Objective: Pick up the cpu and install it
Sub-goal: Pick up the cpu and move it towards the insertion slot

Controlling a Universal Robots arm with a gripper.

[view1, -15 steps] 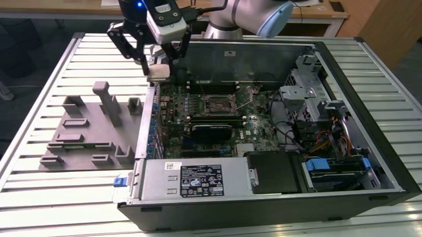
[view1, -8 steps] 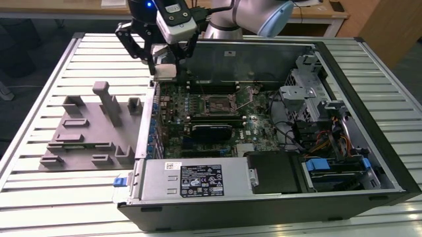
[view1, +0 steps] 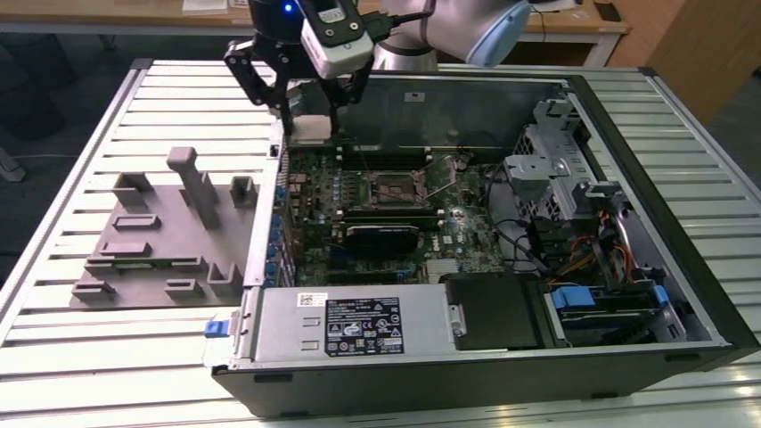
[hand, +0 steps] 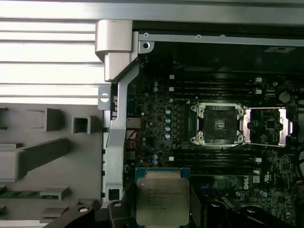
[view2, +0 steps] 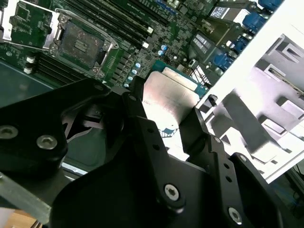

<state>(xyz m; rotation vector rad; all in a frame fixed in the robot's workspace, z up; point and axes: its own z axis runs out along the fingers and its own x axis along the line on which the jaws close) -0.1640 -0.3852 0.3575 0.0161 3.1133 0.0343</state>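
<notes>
At the exterior view's left, a grey fixture block (view1: pixel 155 241) lies on the slatted bench (view1: pixel 71 357). The open computer case (view1: pixel 476 392) sits centre and right, and its motherboard (view1: pixel 356 205) carries an open socket (view1: pixel 396 187). Upper left of the frame, the pincer (view1: pixel 312 111) pinches the cpu (view1: pixel 312 127) by its edges, above the case's left wall.

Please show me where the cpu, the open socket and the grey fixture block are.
cpu (hand: pixel 163 197): first wrist view, middle of its metal top.
socket (hand: pixel 219 124): first wrist view, centre of the open socket.
grey fixture block (view1: pixel 178 239): exterior view, bare flat face of the block.
</notes>
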